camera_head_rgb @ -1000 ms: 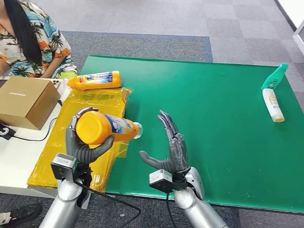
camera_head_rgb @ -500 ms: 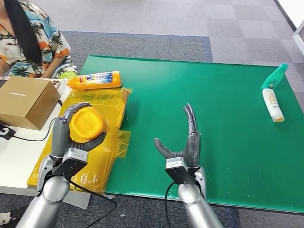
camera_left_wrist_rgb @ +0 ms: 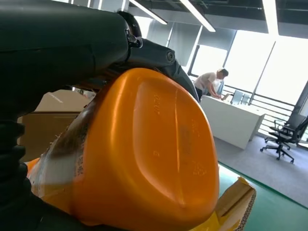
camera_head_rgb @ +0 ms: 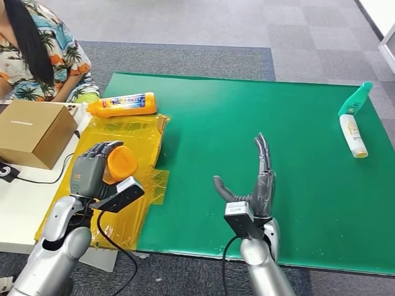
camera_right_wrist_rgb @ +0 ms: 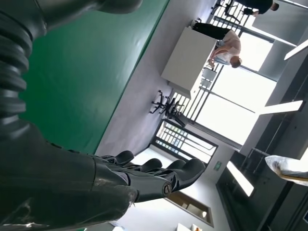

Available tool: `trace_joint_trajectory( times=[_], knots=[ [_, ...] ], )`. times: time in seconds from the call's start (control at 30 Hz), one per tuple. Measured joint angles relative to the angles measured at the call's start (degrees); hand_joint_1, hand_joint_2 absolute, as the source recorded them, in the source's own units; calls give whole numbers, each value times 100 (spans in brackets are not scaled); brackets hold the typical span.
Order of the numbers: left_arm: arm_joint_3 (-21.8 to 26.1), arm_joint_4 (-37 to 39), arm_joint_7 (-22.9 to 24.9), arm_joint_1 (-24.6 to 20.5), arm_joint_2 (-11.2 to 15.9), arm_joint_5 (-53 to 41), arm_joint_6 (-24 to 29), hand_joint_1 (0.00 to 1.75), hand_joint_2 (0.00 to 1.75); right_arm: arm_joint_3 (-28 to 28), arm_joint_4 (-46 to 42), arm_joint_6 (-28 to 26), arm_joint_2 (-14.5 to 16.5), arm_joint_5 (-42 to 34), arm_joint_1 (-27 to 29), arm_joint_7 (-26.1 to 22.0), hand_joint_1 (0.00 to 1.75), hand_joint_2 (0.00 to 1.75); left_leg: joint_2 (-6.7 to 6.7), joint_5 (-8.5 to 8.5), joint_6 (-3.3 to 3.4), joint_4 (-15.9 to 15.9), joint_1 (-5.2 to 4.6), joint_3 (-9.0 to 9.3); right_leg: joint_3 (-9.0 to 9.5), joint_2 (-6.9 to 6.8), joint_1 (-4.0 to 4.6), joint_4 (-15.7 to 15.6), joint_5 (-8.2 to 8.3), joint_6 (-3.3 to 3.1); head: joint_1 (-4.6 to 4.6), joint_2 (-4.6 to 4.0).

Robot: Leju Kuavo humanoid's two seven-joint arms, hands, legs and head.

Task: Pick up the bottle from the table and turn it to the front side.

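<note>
Orange plastic fills the left hand (camera_head_rgb: pixel 91 176): its fingers wrap the bottle (camera_head_rgb: pixel 120 163), held off the table with its flat base toward the camera. So the pick-up looks done, while the turn to the front side seems unfinished, since no label shows from above. Beside it, the right hand (camera_head_rgb: pixel 253 188) stands released, fingers spread, holding nothing. Beyond the left hand, a second orange bottle (camera_head_rgb: pixel 124 104) lies on the green mat (camera_head_rgb: pixel 279 123).
</note>
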Motion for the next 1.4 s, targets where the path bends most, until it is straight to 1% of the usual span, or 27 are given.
trace_joint_trajectory(
  times=[0.03, 0.13, 0.17, 0.33, 0.67, 1.0, 1.1, 1.17, 1.2, 1.23, 1.3, 1.37, 1.4],
  knots=[
    [-7, 60, 30, -38, 5, -3, -46, 164, 175, -14, -24, 0, 0, 13, 13, 9, 0, 175, 0, 1, 0, 0, 0, 1, 1, 0, 0, 1, 0, 0, 1, -1],
    [-24, 202, 120, -116, 15, -68, -74, 34, 175, -44, -70, 0, 0, 41, 31, 31, 0, 175, 1, 2, -3, -2, 0, 8, 5, 2, 0, 3, 0, -3, 0, -1],
    [-26, 249, 170, -132, 15, -106, -73, 0, 175, -50, -82, 0, 0, 47, 35, 43, 0, 175, 2, 2, -4, -2, 0, 10, 5, 2, 0, 4, 0, -3, 0, 0],
    [-3, 584, 473, -129, -20, -302, -25, 0, 175, -55, -100, 0, 0, 56, 39, 104, 0, 175, 2, 6, -6, -2, 1, 8, 3, 2, 2, 4, 0, -4, 0, 1],
    [239, 1249, 716, -136, -228, -714, 315, 0, 175, 8, -100, 0, 0, 74, 26, 161, 0, 175, 1, 4, -3, -1, 0, 2, 3, 2, 1, 4, -1, -1, 0, -1],
    [407, 1573, 463, -136, -426, -580, 344, 0, 175, 144, -98, 0, -2, 18, -2, 163, 0, 175, 1, 4, -4, -1, 0, 2, 1, 1, 1, 4, -2, -3, -1, -1],
    [446, 1605, 326, -130, -476, -560, 499, 0, 175, 164, -98, 0, -2, 17, -5, 169, 0, 175, 1, 4, -4, -1, 0, 1, 2, 1, 1, 4, -2, -3, 0, 1],
    [482, 1581, -17, -102, -550, -395, 952, 0, 175, 175, -93, 0, -2, 20, -9, 136, 0, 175, 1, 4, -4, -1, 0, 1, 2, 1, 1, 4, -1, -2, 0, 1],
    [511, 1524, -335, -68, -611, -189, 1310, 0, 175, 179, -85, 0, -2, 18, -11, 93, 0, 175, 1, 4, -4, -1, 0, 0, 2, 1, 1, 4, -1, -2, -1, 0],
    [554, 1421, -775, -18, -692, 121, 1707, 0, 175, 180, -69, 0, -2, 12, -15, 30, 0, 175, 0, 4, -3, -1, 0, -1, 2, 1, 1, 4, -1, -2, -1, 0],
    [670, 1104, -1852, 81, -913, 898, 2399, 0, 175, 181, -13, 0, 4, -7, -25, -108, 0, 175, -2, 2, 0, -1, 0, -4, 4, -2, 1, 3, -2, -1, 0, 0],
    [757, 744, -2858, 148, -1143, 1765, 2722, 0, 175, 200, 76, 1, 15, -68, -50, -223, 0, 175, -5, 0, 4, -1, 0, -5, 8, -7, 0, 3, -3, 1, 2, 1],
    [771, 663, -3073, 158, -1198, 1963, 2762, 0, 175, 207, 99, 1, 18, -89, -57, -248, 0, 175, -6, 0, 4, -1, 0, -5, 10, -8, 0, 3, -4, 2, 2, 0]
  ],
)
